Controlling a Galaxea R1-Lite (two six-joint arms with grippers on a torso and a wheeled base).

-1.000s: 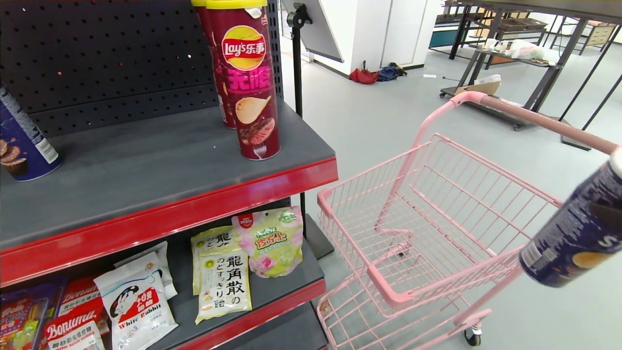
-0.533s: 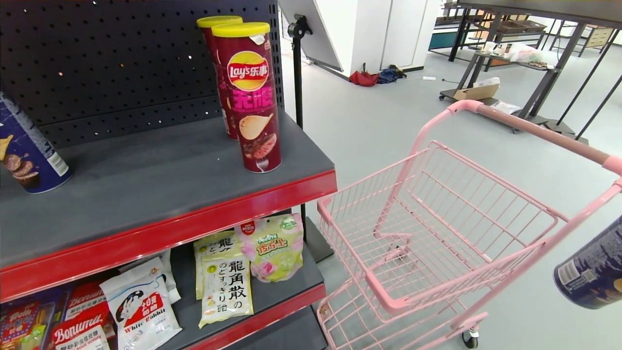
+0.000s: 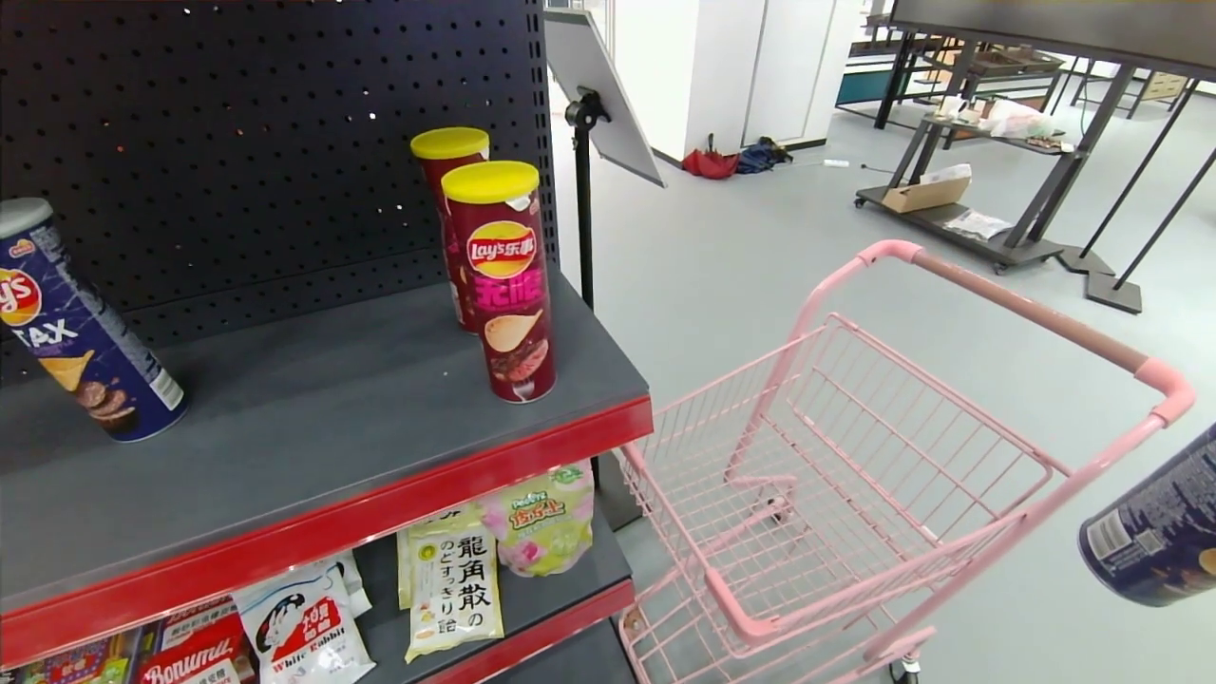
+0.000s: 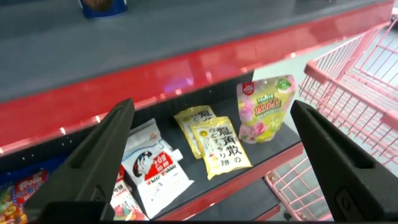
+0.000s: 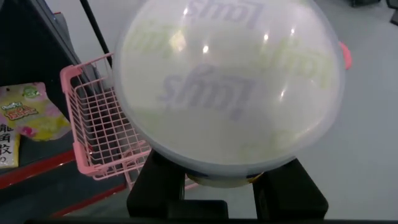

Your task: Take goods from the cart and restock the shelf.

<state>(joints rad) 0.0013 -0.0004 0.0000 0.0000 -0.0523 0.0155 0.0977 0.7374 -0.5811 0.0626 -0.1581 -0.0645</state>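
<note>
**Carry the held can across to the upper shelf**

Your right gripper point(image 5: 227, 190) is clamped on the dark blue chip can point(image 3: 1151, 540). The can hangs tilted beyond the handle side of the pink cart point(image 3: 1026, 315), well apart from the shelf. Your left gripper point(image 4: 212, 107) is spread wide with nothing in it, in front of the snack bags point(image 4: 217, 146) on the lower shelf.

The step in hand looks like the carry to the upper shelf point(image 3: 313, 399). Lift the can over the cart's rim and bring it upright before you lower it. Aim between the matching blue can point(image 3: 81, 323) at the left and the two maroon cans point(image 3: 502, 285) at the right, set back from the red lip point(image 3: 380, 503).

On labels, the blue cans carry a round logo and chip pictures. The maroon ones have yellow lids, a logo and a single chip. Turn the held can's label outward like theirs.
</note>
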